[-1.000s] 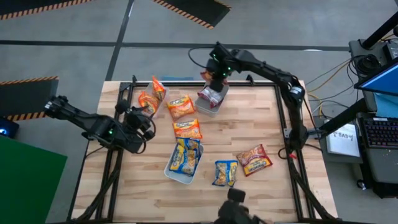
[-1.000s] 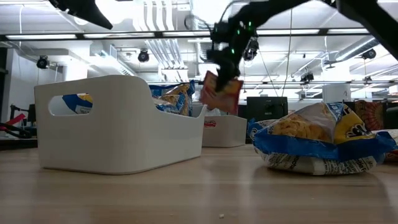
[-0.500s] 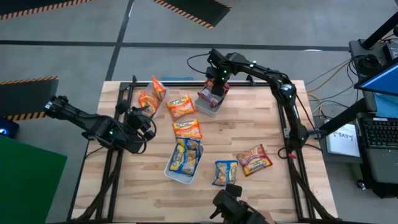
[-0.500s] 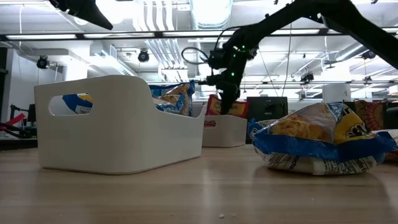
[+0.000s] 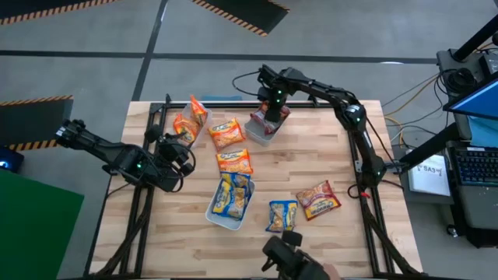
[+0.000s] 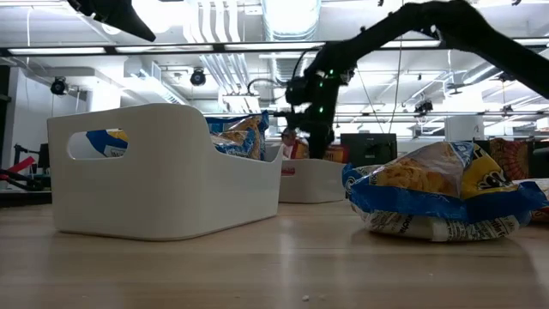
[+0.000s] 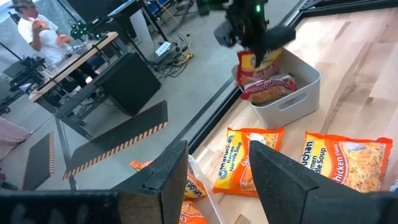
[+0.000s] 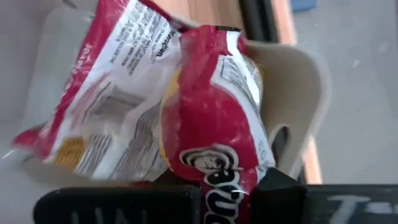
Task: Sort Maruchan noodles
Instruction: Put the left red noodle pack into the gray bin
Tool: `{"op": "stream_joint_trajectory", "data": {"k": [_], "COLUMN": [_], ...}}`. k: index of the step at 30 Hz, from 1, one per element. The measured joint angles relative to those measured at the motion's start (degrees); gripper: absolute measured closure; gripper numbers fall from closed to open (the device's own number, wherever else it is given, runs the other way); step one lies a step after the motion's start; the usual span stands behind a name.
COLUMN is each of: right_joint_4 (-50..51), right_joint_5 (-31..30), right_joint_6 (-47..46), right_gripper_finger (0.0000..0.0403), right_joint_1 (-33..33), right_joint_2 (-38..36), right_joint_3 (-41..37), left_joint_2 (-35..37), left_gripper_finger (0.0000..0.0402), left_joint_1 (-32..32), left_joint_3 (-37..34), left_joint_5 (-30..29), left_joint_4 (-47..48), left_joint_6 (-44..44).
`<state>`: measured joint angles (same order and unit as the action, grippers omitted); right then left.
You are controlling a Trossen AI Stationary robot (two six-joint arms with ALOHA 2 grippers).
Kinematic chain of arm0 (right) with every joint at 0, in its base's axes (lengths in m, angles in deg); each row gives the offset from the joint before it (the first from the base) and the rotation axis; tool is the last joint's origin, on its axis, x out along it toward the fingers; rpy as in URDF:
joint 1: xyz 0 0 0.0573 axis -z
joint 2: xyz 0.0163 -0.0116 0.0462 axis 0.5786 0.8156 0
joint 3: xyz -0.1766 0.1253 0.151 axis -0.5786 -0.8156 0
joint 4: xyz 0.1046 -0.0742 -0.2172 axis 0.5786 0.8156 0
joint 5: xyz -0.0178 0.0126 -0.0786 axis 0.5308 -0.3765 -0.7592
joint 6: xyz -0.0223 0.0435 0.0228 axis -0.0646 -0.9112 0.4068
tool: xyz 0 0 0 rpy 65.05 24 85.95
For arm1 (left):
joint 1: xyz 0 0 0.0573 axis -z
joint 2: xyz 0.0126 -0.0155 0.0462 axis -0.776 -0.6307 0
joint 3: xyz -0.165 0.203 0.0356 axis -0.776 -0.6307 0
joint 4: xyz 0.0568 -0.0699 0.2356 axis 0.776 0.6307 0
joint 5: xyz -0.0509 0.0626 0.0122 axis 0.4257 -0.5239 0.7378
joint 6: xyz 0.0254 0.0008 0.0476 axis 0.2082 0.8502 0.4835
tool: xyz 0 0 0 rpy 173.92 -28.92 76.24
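While the high view only places our right gripper (image 5: 272, 111) over the far white bin (image 5: 258, 132), our right wrist view shows it pinching a red packet (image 8: 214, 134) above another red packet (image 8: 106, 118) lying inside. Our left gripper (image 7: 214, 180), fingers apart and empty, waits at the table's left edge.

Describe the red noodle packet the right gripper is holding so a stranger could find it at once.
Start at the wooden table and go to the white tray at its far edge, where the right gripper reaches down. The red noodle packet is pinched in that gripper, standing on edge in the tray. Unlike the red packet lying flat beneath it, it is upright and gripped.
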<state>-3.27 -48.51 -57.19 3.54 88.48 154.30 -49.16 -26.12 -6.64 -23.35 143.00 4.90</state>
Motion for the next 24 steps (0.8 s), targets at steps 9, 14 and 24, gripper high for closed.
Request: {"op": "stream_joint_trajectory", "data": {"k": [9, 14, 24], "right_joint_4": [-1.83, -1.53, 0.67], "right_joint_5": [0.12, 0.12, -5.32], "right_joint_6": [-1.88, -3.73, -6.76], "right_gripper_finger": [0.038, 0.0373, 0.0273], "right_joint_1": [-0.04, -0.02, 0.13], "right_joint_2": [4.29, 3.51, 2.21], "right_joint_3": [0.15, 0.65, 5.98], "left_joint_2": [0.0, 0.0, 0.0], "left_gripper_finger": [0.0247, 0.0247, 0.0247], "left_joint_1": [0.0, 0.0, 0.02], "left_joint_3": [0.0, 0.0, 0.0], "left_joint_5": [0.03, 0.05, 0.07], "left_joint_4": [0.0, 0.0, -0.09], "left_joint_6": [-0.24, -0.23, -0.26]}}
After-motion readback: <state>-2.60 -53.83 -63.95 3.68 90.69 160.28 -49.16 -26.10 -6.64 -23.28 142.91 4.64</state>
